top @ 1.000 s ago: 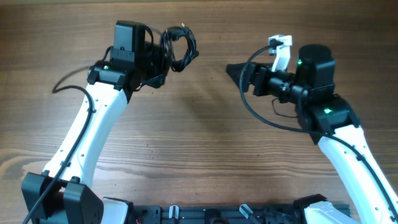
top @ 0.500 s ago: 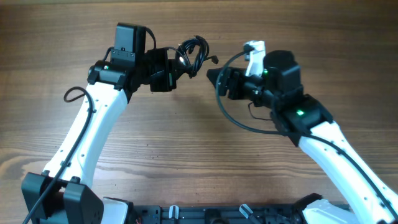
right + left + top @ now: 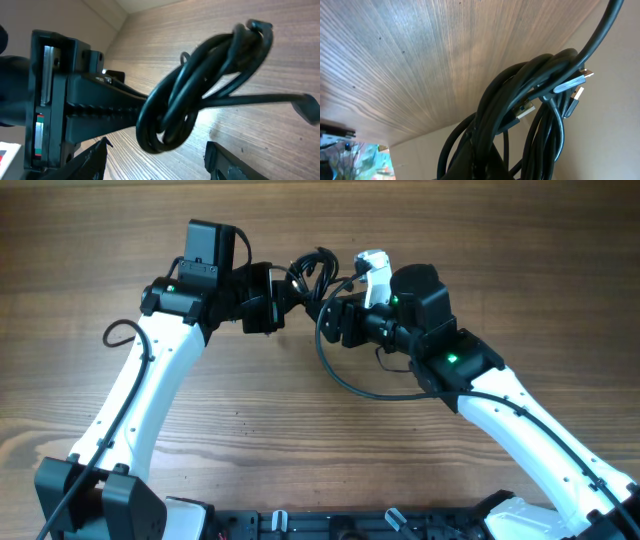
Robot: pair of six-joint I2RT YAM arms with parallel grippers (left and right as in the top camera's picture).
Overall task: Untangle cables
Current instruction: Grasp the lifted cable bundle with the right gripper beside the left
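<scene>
Overhead and wrist views of two white-and-black arms over a brown wood-grain bench (image 3: 300,420).

The task's object, a bundle of thin black flexible cables (image 3: 312,268), sits at the far middle of the bench, between the two arms' ends. It is wound into several overlapping loops.

The left claw (image 3: 285,288) is clamped together on the bundle's near edge. In the right wrist view its ridged black fingers (image 3: 112,112) reach in from the left and pinch the loops (image 3: 210,70), which hang above the wood (image 3: 260,145). One strand runs out to the right and ends in a small black plug (image 3: 306,109).

In the left wrist view the cables (image 3: 520,115) rise from the bottom edge in a thick sheaf. Small silver-tipped plugs (image 3: 526,111) project from it at mid-height and upper right.

The right claw (image 3: 325,305) stands just beside the bundle on its right side. Its two black fingertips (image 3: 97,152) are apart at the bottom of its own view, with the loops just ahead of the gap and nothing gripped between them.

A thicker black wire (image 3: 345,380) curves from the right arm toward the near side.
</scene>
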